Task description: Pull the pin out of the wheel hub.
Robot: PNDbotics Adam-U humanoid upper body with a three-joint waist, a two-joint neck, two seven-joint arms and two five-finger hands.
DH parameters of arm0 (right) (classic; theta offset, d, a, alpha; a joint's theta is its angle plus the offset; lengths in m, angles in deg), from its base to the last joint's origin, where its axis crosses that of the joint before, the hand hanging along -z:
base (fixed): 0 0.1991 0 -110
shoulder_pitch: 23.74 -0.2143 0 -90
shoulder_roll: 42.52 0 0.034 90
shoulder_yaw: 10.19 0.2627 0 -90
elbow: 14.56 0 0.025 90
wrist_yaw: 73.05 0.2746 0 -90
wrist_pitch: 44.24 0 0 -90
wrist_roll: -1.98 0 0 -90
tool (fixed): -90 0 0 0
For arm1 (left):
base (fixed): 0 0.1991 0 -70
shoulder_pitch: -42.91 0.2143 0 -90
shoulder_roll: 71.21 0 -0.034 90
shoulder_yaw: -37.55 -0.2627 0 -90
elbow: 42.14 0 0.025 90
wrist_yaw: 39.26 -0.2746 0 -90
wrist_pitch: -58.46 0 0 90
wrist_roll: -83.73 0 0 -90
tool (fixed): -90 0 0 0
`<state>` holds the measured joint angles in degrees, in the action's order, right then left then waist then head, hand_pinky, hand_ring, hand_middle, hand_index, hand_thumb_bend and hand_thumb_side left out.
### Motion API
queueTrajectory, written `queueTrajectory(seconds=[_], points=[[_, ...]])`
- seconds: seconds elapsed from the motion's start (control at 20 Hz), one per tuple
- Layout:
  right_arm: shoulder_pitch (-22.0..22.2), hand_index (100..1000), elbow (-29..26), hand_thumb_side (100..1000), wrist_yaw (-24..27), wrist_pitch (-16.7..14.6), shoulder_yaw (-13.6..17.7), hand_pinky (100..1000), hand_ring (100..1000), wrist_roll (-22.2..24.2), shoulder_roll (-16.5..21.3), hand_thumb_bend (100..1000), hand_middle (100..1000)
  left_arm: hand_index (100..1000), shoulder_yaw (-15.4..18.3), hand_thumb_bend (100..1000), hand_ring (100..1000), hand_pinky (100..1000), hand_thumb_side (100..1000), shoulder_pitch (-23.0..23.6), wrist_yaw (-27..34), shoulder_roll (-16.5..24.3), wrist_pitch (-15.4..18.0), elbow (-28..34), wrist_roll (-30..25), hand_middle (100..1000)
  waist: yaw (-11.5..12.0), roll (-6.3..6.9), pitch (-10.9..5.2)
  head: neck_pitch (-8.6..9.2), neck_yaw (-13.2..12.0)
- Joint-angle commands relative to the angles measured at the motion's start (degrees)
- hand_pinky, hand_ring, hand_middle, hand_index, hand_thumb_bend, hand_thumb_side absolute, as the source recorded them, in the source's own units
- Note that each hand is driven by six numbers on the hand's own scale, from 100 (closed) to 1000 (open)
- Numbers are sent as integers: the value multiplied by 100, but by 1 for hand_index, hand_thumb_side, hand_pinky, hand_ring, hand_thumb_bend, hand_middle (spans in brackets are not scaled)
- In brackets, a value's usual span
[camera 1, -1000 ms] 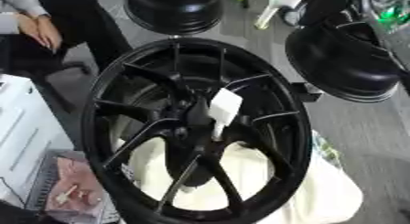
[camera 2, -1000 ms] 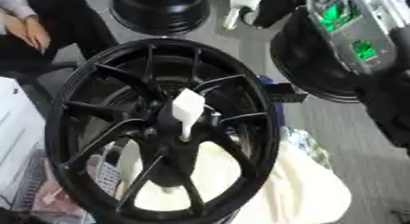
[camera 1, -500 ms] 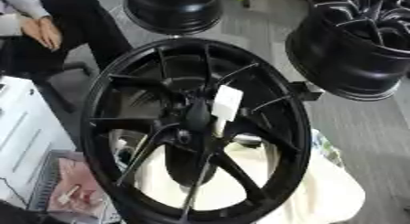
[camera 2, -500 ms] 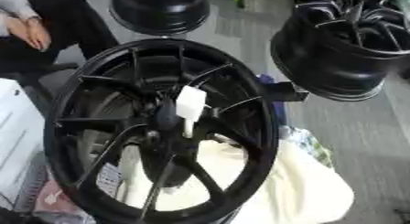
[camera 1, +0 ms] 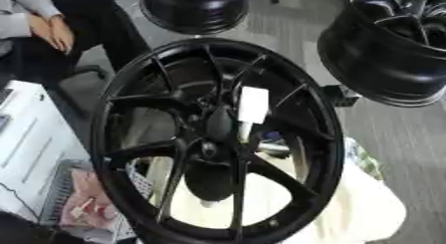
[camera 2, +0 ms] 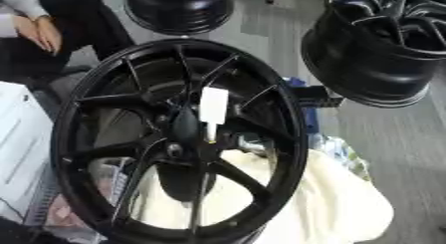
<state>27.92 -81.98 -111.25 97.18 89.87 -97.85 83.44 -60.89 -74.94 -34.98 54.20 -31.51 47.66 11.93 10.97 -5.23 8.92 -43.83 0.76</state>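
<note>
No robot hand appeared in either eye view, so nothing could be said of how the fingers stood, and nothing was touching the work.

The large glossy black multi-spoke wheel point(camera 1: 213, 138) filled the middle of both views, face up and tilted toward the camera, presumably so that its centre was open to a reach from above. At the wheel's hub point(camera 1: 218, 124) sat the white block-shaped head of the pin point(camera 1: 254, 104), standing up from just beside the hub's centre on its upper right. A paler thin stem ran down from the head toward the hub. The pin looked seated, so the pull had not yet been made, and the head standing proud gave something to pinch.

Under the lower right of the wheel lay a cream-coloured crumpled cloth point(camera 2: 331, 203), most likely padding to steady the rim and spare its finish. To the lower left of the wheel was a white box-like unit point(camera 1: 35, 153).

Beyond the wheel's upper right stood a second black alloy wheel point(camera 2: 383, 44), on its side and well apart. A dark round rim point(camera 1: 193, 9) sat beyond the top edge.
</note>
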Motion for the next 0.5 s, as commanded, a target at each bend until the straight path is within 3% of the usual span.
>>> queueTrajectory(seconds=[0.05, 0.3, 0.4, 0.5], points=[[24, 609, 501, 100, 390, 52, 317, 815, 631, -656, 440, 100, 552, 875, 108, 100, 833, 935, 569, -61, 30, 196, 5, 91, 33, 712, 10, 40, -64, -29, -18], [202, 644, 1427, 100, 1059, 55, 517, 818, 655, -1842, 577, 100, 587, 875, 104, 100, 833, 936, 569, -70, 26, 162, 8, 97, 32, 713, 46, 63, -52, -29, -44], [195, 685, 1753, 100, 1417, 55, 543, 820, 675, -2239, 579, 100, 631, 875, 91, 100, 833, 937, 569, -82, 21, 138, 2, 85, 21, 713, 58, 64, -46, -29, -47], [195, 765, 2003, 100, 1850, 55, 516, 826, 720, -2524, 558, 100, 735, 876, 71, 100, 834, 937, 568, -98, 2, 115, 1, 76, 2, 713, 74, 62, -37, -29, -34]])
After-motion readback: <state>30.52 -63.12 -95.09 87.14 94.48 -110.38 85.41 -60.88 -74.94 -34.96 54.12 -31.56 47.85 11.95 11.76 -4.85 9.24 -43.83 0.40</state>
